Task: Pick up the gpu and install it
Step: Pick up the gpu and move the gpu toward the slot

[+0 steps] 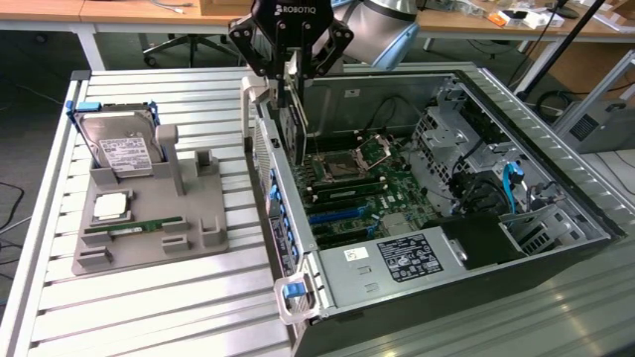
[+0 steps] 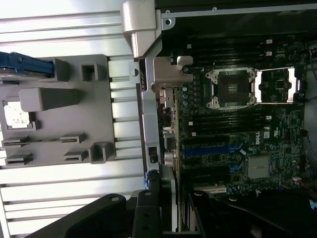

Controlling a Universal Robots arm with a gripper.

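Note:
The gpu point(image 1: 294, 119) hangs upright and edge-on from my gripper point(image 1: 288, 71), which is shut on its upper edge. It hovers just inside the open computer case point(image 1: 555, 178), close to the rear wall on the exterior view's left, above the green motherboard point(image 1: 358, 178) with its blue slot point(image 1: 343, 214). In the wrist view my black fingers point(image 2: 148, 213) flank the card's thin edge point(image 2: 168, 193), with the motherboard point(image 2: 233, 129) and blue slots point(image 2: 205, 148) beyond. How high the card's lower edge sits above the board is hard to tell.
A grey fixture point(image 1: 198, 223) on the slatted table point(image 1: 149, 312) holds a silver hard drive point(image 1: 119, 149), a processor point(image 1: 109, 204) and a memory stick point(image 1: 134, 224). Inside the case are the power supply point(image 1: 397, 260), drive cages point(image 1: 466, 149) and a blue cable point(image 1: 511, 186).

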